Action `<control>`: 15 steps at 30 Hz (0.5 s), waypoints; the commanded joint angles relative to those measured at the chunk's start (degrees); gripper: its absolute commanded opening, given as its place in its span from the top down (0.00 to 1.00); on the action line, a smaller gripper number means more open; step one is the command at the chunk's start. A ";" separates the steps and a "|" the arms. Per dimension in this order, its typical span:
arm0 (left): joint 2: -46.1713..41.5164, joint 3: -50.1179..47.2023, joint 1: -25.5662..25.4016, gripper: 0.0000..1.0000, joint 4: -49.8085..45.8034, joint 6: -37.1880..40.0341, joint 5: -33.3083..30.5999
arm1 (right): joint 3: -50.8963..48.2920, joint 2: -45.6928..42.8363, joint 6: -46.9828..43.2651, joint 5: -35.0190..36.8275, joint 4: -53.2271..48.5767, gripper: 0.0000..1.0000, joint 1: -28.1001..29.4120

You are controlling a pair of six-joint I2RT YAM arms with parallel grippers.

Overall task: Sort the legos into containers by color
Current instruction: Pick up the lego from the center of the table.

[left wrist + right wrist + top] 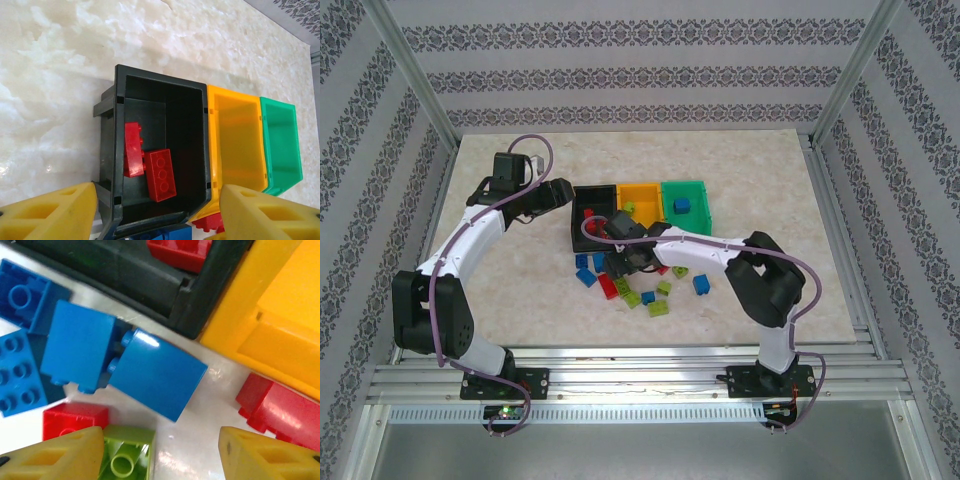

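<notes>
The black bin [112, 165] holds two red bricks [160, 175]. The orange-yellow bin [237, 135] and the green bin [280, 145] stand to its right. My left gripper [157, 220] hovers open just left of the black bin's far end. In front of the bins lie loose legos: blue bricks [155, 372], red ones [280, 407] and a lime green brick [127, 455]. My right gripper [160, 455] is open low over them [620, 262], the lime brick against its left finger. A blue brick [682, 206] lies in the green bin [700, 190].
More bricks lie scattered near the right arm's side: a blue one [701, 285], lime ones [660, 307], a red one [608, 285]. Bare marble tabletop [770, 180] stretches right of and behind the bins. The frame's posts stand at the table's corners.
</notes>
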 commanded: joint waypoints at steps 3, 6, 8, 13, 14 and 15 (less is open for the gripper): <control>-1.46 -0.72 0.63 0.34 0.75 0.14 0.66 | 1.21 2.28 5.36 3.18 3.87 0.37 -0.91; -1.54 -0.73 0.63 0.34 0.91 0.14 0.65 | 0.76 2.83 6.95 1.01 6.74 0.36 -0.85; -1.34 -0.73 0.66 0.34 0.95 0.17 0.92 | 0.85 3.29 7.50 1.60 7.17 0.36 -0.74; -1.27 -0.55 0.63 0.34 0.88 0.19 1.22 | 1.04 4.11 8.86 1.92 8.28 0.36 -1.00; -1.33 -0.60 0.63 0.33 0.91 0.10 1.18 | 1.06 4.25 8.97 2.49 8.16 0.36 -1.00; -1.40 -0.64 0.64 0.34 0.93 0.12 1.20 | 0.69 4.34 9.20 2.71 8.46 0.36 -1.00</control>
